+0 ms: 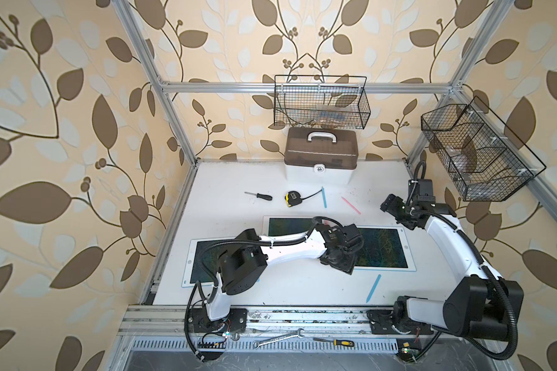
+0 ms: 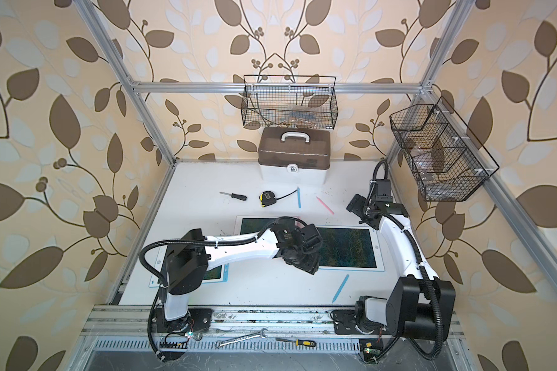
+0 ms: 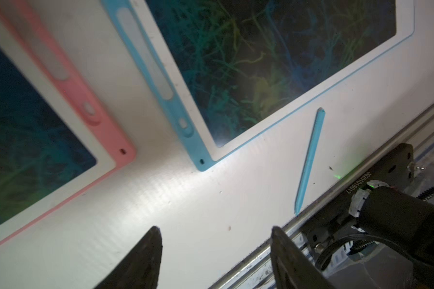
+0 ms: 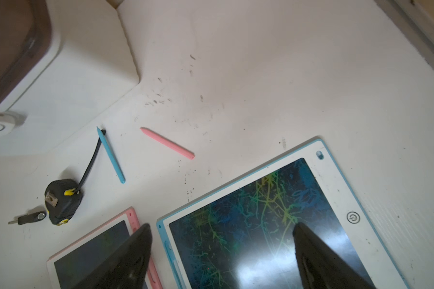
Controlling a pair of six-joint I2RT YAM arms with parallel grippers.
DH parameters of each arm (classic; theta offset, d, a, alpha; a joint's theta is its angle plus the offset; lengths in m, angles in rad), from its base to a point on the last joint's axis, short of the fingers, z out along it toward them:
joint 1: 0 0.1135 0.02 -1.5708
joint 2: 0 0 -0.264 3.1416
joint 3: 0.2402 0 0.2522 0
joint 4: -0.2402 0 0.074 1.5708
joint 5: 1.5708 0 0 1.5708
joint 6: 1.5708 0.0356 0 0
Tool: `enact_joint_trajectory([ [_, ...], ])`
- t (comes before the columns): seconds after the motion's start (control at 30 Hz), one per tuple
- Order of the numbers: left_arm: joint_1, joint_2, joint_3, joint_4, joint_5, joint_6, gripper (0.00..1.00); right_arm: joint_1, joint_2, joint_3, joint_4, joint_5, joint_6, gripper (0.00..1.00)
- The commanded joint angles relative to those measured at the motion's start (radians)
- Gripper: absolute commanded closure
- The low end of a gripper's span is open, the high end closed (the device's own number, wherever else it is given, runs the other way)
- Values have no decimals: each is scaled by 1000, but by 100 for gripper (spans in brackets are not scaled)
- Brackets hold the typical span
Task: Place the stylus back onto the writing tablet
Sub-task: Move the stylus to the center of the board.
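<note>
Blue stylus [image 3: 310, 162] lying off tablet [image 3: 140, 50], frame right: hovering left gripper [image 3: 216, 229] nearby, jaws apart, empty, presumably lining up pickup; holding right gripper [image 4: 222, 225] clear, likewise parted, empty.

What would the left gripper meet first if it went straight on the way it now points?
Probably bare table, short of the blue tablet's corner; the blue stylus lies off to one side. Depth is unclear.
</note>
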Motion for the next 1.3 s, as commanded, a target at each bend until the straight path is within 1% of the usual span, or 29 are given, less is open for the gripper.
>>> enact_joint_trajectory([
  [0.0, -42, 64, 109, 10, -32, -119, 35, -46, -11, -18, 67, -50, -1, 11],
  [0.1, -75, 138, 173, 5, -43, -172, 39, -63, -12, -27, 110, -37, -12, 12],
  [0.2, -98, 196, 236, -9, -62, -209, 44, -94, -15, -33, 117, -79, -2, 11],
  [0.3, -115, 253, 312, -28, -80, -222, 48, -107, -35, -44, 128, -103, -17, 11],
  [0.43, -132, 318, 414, -72, -99, -221, 49, -131, -32, -32, 105, -135, -43, 12],
  [0.63, -148, 397, 527, -124, -109, -222, 49, -122, -37, -40, 108, -157, -60, 12],
  [0.93, -169, 472, 628, -215, -145, -199, 50, -102, -39, -47, 100, -171, -80, 12],
  [1.27, -200, 513, 681, -291, -183, -154, 51, -98, -42, -37, 93, -169, -77, 12],
])
